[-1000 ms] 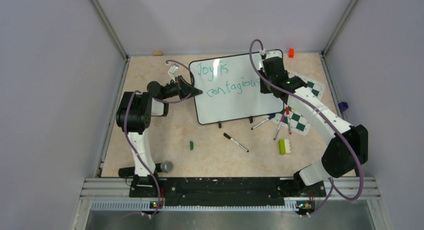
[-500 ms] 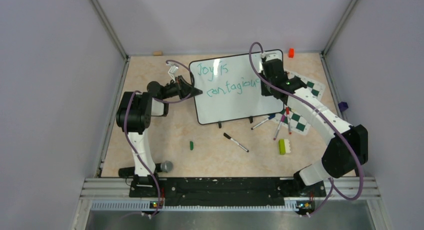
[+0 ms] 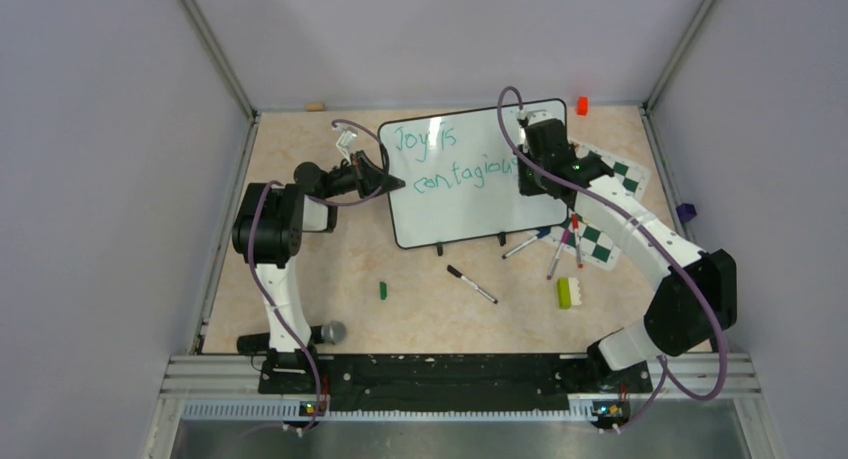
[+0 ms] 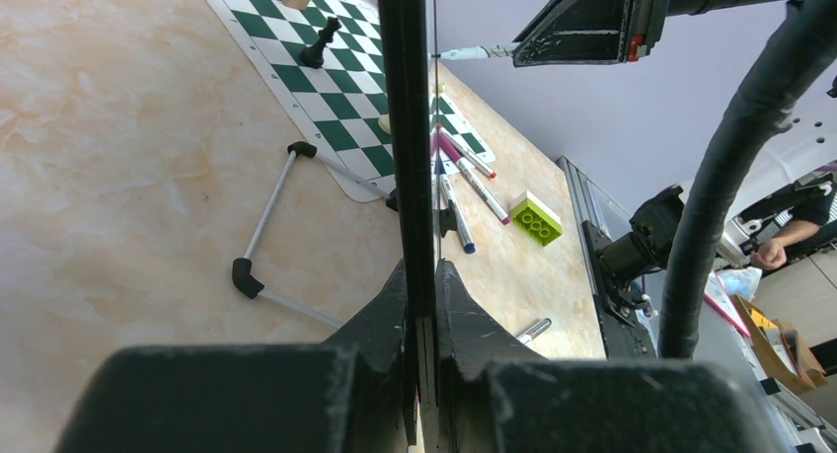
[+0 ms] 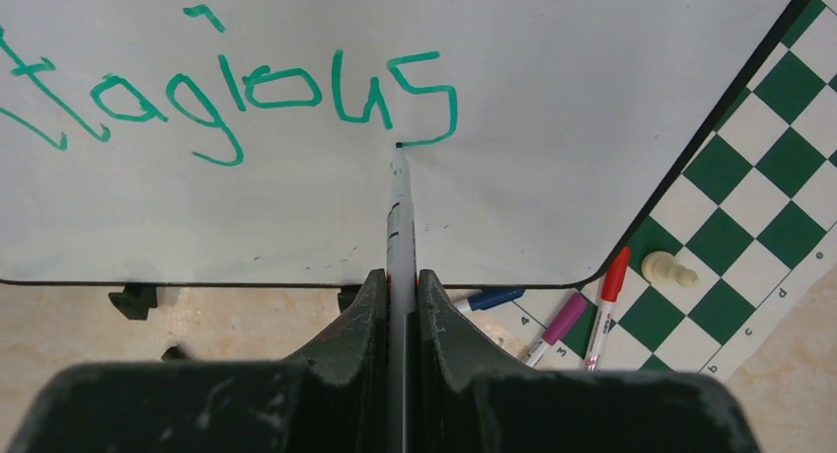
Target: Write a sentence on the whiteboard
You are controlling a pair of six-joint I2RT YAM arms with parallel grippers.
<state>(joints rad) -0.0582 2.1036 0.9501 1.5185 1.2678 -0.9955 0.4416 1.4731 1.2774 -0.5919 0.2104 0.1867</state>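
The whiteboard (image 3: 470, 194) stands tilted mid-table and bears the sentence (image 3: 450, 161) "Joy is contagious" in teal marker on two lines. My left gripper (image 3: 392, 184) is shut on the board's left edge; in the left wrist view the black frame (image 4: 405, 127) runs up between the jaws. My right gripper (image 3: 528, 169) is shut on a white marker (image 5: 399, 216). Its tip touches the board at the tail of the final "s" (image 5: 424, 98).
A green-and-white chess mat (image 3: 605, 204) lies right of the board with a chess piece (image 5: 669, 269). Loose markers (image 3: 560, 244) lie at its front edge, with a black marker (image 3: 470, 284), a yellow-green brick (image 3: 566, 292), a small green block (image 3: 382, 290) and an orange block (image 3: 582, 105).
My right gripper has moved slightly down and left along the board, finishing the last letter. The left arm and board have not moved.
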